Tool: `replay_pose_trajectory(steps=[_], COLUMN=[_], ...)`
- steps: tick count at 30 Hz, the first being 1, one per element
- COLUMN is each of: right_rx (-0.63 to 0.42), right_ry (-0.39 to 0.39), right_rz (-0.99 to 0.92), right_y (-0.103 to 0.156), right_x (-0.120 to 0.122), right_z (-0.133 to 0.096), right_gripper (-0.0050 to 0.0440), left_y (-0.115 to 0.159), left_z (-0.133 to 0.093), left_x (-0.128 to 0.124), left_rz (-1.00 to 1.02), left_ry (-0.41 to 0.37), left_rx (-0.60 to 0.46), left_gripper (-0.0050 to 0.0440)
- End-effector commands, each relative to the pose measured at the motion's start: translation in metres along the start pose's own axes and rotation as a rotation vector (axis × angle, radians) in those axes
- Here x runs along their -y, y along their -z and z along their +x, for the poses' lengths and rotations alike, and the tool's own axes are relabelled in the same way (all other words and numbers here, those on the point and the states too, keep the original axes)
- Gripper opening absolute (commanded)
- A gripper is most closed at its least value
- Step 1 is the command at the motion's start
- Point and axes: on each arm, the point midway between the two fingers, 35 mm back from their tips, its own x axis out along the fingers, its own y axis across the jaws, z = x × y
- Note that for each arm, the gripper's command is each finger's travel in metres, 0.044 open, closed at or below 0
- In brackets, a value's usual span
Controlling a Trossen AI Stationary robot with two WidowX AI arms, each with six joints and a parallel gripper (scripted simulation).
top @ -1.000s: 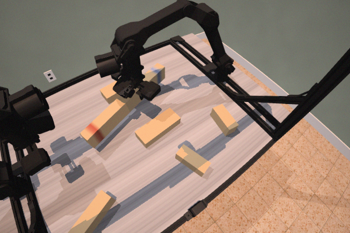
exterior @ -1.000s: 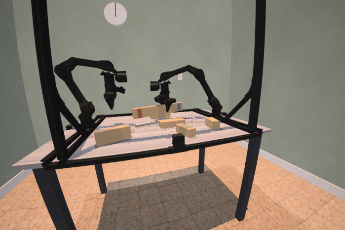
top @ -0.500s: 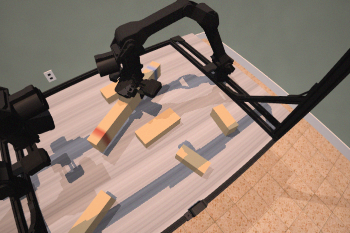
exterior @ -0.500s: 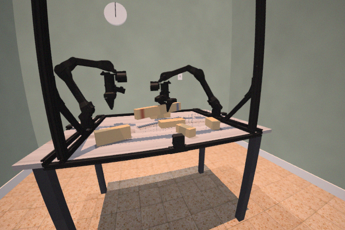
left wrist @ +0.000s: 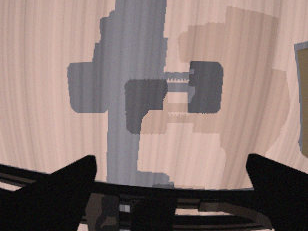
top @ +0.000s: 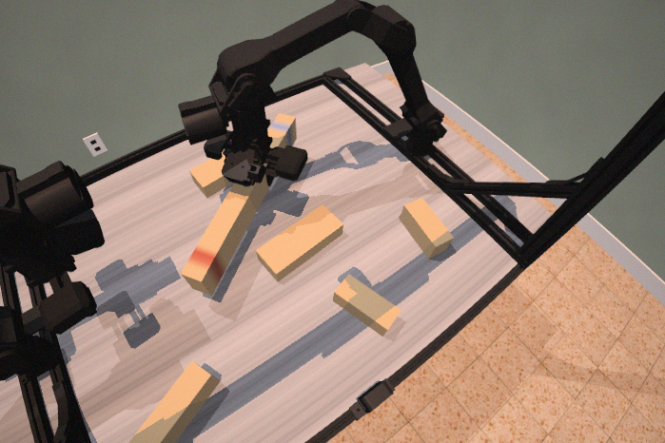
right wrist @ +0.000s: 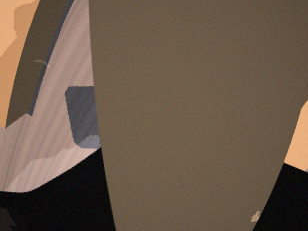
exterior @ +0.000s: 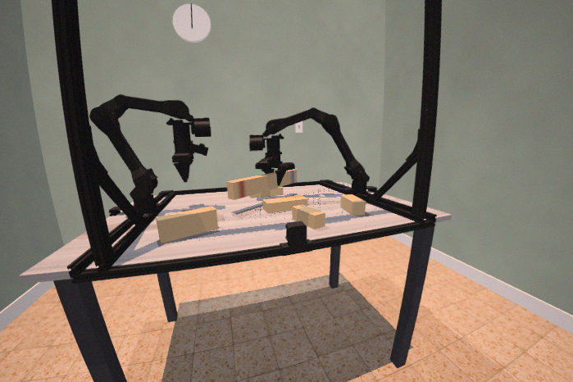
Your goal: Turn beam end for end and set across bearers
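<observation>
Top view — pale wood-grain table, green wall, tiled floor
</observation>
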Motion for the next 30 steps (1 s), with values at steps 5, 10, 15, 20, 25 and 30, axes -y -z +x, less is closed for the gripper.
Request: replay_pose_trajectory(steps=[5,10,15,20,25,30], right_rx=[0.015,0.014,0.014,0.014,0.013,0.013], right_ry=[0.014,0.014,0.015,0.015,0.015,0.016], right_rz=[-0.068,-0.125,-0.181,-0.215,-0.271,-0.328], right_y=[-0.0019,-0.0014,-0.0010,-0.0007,-0.0003,0.0002], right_x=[0.0035,0.0044,0.0053,0.0059,0.0068,0.0078], right_z=[-0.0061,-0.0061,-0.0061,-0.0062,-0.0062,-0.0062], right_gripper=[0.0000,0.0000,0.0000,0.0000,0.0000,0.0000], left_y=[0.0011,0.0011,0.0011,0.0011,0.0011,0.0011], left_z=[0.0008,0.0008,0.0008,0.0008,0.0008,0.0008], left_x=[0.0001,0.0001,0.0001,0.0001,0.0001,0.0001], left_rz=[-0.005,-0.005,-0.005,-0.005,-0.005,-0.005], left_ry=[0.001,0.001,0.001,0.001,0.001,0.001], left_rx=[-0.005,-0.005,-0.005,-0.005,-0.005,-0.005], left_gripper=[0.0440,0.0440,0.0440,0.0440,0.0440,0.0440])
